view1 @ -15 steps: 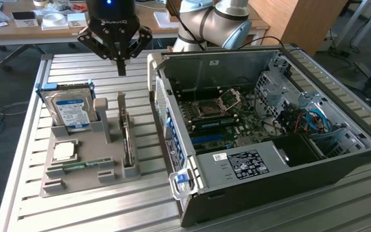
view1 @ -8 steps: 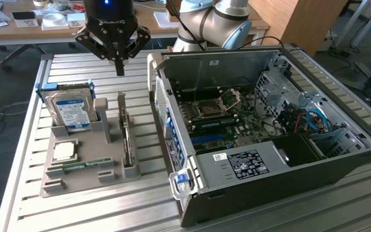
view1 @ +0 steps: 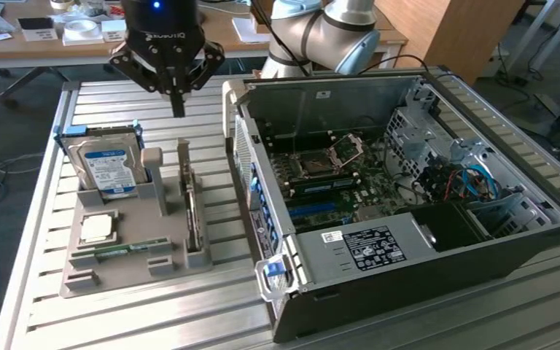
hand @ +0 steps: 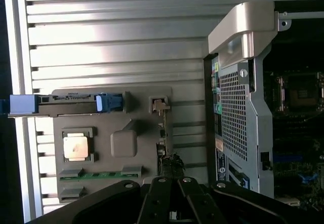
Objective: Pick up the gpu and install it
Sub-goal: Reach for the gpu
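Observation:
The gpu (view1: 192, 211) stands on its edge in a slot of the grey holder (view1: 134, 273), between two upright posts. In the wrist view the gpu (hand: 163, 133) appears edge-on as a thin dark strip. My gripper (view1: 176, 109) hangs above the holder, over the line of the card, with its fingers shut and nothing between them. In the wrist view the gripper (hand: 173, 211) sits over the card's near end. The open computer case (view1: 513, 251) lies on the exterior view's right, its motherboard (view1: 329, 182) exposed.
The holder (hand: 114, 110) also carries a blue-labelled hard drive (view1: 110, 168) standing upright, a processor chip (view1: 98, 227) and a green memory stick (view1: 125, 249). The case's rear wall (hand: 238, 112) rises close beside the card. Everything rests on a slatted metal table (view1: 144, 321).

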`<state>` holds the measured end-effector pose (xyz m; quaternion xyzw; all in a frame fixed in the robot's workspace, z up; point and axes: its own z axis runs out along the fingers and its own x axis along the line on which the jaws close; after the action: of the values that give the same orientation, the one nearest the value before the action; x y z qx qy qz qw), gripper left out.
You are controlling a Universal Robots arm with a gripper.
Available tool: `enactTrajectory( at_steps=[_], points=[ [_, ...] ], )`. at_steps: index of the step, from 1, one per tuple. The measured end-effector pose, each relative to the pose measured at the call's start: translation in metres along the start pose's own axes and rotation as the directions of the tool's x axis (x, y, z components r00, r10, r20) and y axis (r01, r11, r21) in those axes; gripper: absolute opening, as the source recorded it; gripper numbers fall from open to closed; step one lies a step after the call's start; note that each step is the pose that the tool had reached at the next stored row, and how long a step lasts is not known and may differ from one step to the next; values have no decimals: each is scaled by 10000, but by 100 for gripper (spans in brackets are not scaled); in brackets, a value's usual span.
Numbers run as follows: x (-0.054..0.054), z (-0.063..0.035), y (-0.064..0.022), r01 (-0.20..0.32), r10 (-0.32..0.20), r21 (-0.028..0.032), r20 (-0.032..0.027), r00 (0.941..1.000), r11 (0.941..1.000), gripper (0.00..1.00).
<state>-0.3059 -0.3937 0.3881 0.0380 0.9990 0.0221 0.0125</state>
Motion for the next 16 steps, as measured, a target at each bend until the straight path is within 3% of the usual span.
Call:
enactTrajectory(
  at_steps=[7, 16],
  points=[
    [49, -5, -108, -1, 1, 0, 0, 10000, 10000, 11],
    [61, -14, -333, 0, 0, 1, -7, 10000, 10000, 11]
  ],
)
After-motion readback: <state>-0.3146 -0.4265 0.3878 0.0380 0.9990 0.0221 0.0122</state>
